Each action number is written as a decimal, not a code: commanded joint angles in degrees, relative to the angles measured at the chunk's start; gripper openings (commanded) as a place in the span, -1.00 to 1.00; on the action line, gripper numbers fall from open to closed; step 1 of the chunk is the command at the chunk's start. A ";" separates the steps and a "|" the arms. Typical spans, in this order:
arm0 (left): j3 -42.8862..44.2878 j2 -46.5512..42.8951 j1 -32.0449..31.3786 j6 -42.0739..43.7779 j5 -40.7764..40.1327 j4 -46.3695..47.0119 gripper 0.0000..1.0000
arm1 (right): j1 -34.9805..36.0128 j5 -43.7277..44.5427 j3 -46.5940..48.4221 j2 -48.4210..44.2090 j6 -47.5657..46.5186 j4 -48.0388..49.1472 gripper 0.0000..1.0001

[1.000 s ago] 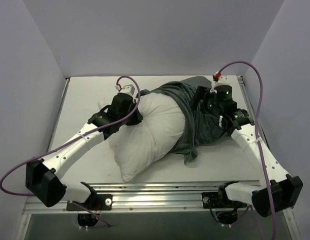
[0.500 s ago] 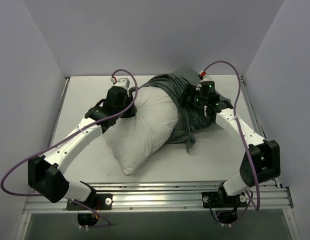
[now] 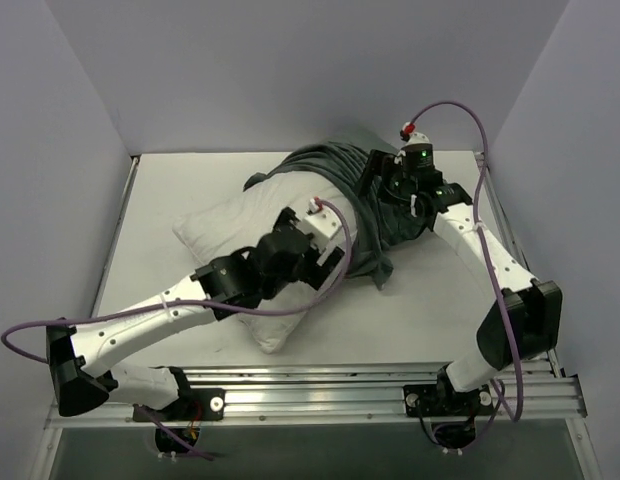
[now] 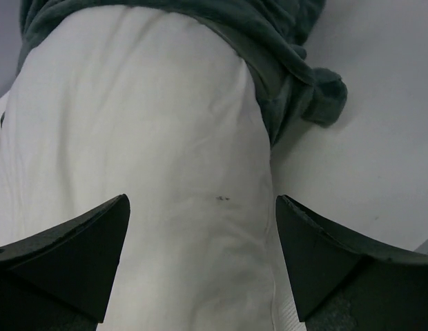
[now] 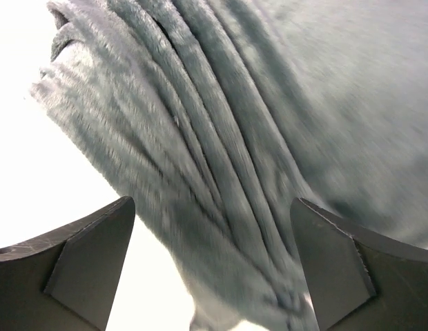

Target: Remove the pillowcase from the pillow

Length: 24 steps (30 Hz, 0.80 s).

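Observation:
The white pillow point(image 3: 225, 240) lies slantwise on the table, its far end still inside the pillowcase point(image 3: 335, 170), whose dark grey-green side is bunched in folds around that end. No zebra stripes show. My left gripper point(image 3: 320, 258) hovers open over the pillow's middle; in the left wrist view bare pillow point(image 4: 145, 138) fills the gap between the fingers point(image 4: 69, 255), with the pillowcase's rim point(image 4: 283, 48) beyond. My right gripper point(image 3: 388, 195) is open above the bunched pillowcase point(image 5: 255, 138), nothing clamped between its fingers point(image 5: 338, 262).
The white table point(image 3: 170, 180) is boxed in by pale walls at the left, back and right. A metal rail point(image 3: 320, 385) with both arm bases runs along the near edge. Purple cables loop off each arm.
My left gripper opened, let go of the pillow's far left side and swung right and nearer, over the pillow's middle. The pillow settled flatter and leftward. The right gripper shifted slightly back.

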 commanded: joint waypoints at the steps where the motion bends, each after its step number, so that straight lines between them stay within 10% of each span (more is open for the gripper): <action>1: -1.10 4.97 -7.36 7.05 -10.95 3.74 0.88 | -0.78 6.41 1.93 -7.52 -0.56 -6.88 0.83; 20: 5.05 35.83 -11.96 -2.32 -38.04 -3.35 0.99 | -9.65 5.73 -11.70 -20.45 0.85 -7.51 0.94; 24: 7.25 39.18 -10.02 -6.65 -38.84 -7.06 0.13 | -9.92 3.89 -13.11 -21.24 0.94 -5.57 0.94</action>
